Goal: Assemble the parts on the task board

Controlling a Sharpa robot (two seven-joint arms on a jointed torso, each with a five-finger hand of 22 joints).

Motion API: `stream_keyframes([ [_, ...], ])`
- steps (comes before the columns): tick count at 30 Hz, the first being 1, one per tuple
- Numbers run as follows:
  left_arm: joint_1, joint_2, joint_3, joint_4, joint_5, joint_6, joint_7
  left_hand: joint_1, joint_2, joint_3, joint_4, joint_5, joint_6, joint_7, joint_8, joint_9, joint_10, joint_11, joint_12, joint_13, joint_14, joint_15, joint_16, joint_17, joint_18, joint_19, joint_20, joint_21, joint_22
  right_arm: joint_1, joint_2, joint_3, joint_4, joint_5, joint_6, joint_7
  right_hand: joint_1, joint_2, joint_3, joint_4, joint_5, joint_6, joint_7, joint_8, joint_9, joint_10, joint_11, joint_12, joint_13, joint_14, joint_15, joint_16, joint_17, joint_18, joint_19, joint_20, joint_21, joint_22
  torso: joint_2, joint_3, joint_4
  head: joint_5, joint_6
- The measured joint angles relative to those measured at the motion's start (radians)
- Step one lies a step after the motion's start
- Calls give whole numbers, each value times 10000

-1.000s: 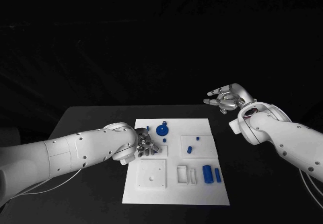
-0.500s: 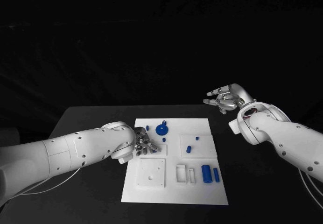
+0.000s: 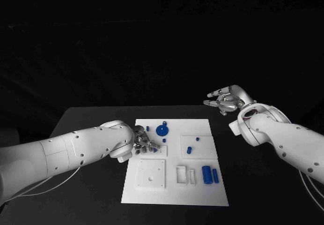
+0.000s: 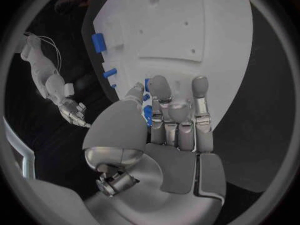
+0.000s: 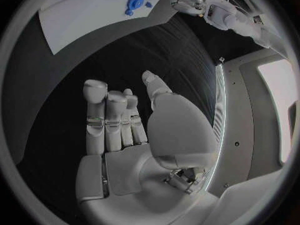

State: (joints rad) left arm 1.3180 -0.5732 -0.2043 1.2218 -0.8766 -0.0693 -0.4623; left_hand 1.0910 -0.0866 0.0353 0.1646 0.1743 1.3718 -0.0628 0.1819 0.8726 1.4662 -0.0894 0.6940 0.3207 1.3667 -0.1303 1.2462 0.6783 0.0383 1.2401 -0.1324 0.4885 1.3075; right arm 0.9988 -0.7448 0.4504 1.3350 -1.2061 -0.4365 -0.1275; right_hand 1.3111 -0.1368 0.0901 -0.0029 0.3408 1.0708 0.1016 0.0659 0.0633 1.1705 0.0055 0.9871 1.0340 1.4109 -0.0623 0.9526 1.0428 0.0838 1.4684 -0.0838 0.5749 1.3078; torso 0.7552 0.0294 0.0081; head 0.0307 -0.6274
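Two robot hands, one working at the board

Two robot hands are doing unequal shares. The left robot hand (image 3: 143,144) is reaching down over the left side of the board (image 3: 177,192), its fingers (image 4: 161,101) curling around a small blue part (image 4: 148,114); it appears to be pinching that part, probably to seat it in the raised block beneath. The right robot hand (image 3: 224,101) is hovering well off the board past its far right corner, fingers apart and holding nothing, seemingly keeping clear.

Other blue parts are waiting on the board: a gear (image 3: 163,130) just beyond the left robot hand, a short peg (image 3: 189,150) in the middle, and two cylinders (image 3: 210,174) nearer the robot, beside a white slotted holder (image 3: 183,175). The gear is sitting close enough to crowd the left robot hand. The black tabletop (image 3: 88,119) is carrying everything.
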Motion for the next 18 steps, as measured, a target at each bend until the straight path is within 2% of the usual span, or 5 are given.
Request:
stream_keyframes([
  [2,0,-16,38,8,36,-1,1,32,-105,48,115,-96,0,0,0,0,0,0,0,-11,0,0,0,0,0,0,0,-42,0,-4,1,0,-4,2,0,0,0,0,0,0,0,0,0,0,0,0,0,0,0,0,0,0,0,0,0,0,0,0,-3,1,0,5,-5],
  [7,3,-31,80,23,118,-1,12,96,-169,86,255,-203,0,0,0,0,0,0,0,-11,0,0,-39,0,0,0,0,-41,0,-12,1,0,-15,5,0,0,0,0,0,0,0,0,0,0,0,0,0,0,1,0,0,0,0,0,0,0,0,-1,-5,4,0,12,-7],
  [18,2,-57,98,30,232,10,18,173,-182,51,134,-265,0,0,0,14,0,1,-49,-36,0,0,-78,-69,-1,-1,0,-40,-1,-42,-1,0,-27,16,5,0,0,-1,0,0,0,0,0,0,0,0,0,0,2,0,0,0,1,0,0,0,0,-1,-5,12,0,16,-14],
])
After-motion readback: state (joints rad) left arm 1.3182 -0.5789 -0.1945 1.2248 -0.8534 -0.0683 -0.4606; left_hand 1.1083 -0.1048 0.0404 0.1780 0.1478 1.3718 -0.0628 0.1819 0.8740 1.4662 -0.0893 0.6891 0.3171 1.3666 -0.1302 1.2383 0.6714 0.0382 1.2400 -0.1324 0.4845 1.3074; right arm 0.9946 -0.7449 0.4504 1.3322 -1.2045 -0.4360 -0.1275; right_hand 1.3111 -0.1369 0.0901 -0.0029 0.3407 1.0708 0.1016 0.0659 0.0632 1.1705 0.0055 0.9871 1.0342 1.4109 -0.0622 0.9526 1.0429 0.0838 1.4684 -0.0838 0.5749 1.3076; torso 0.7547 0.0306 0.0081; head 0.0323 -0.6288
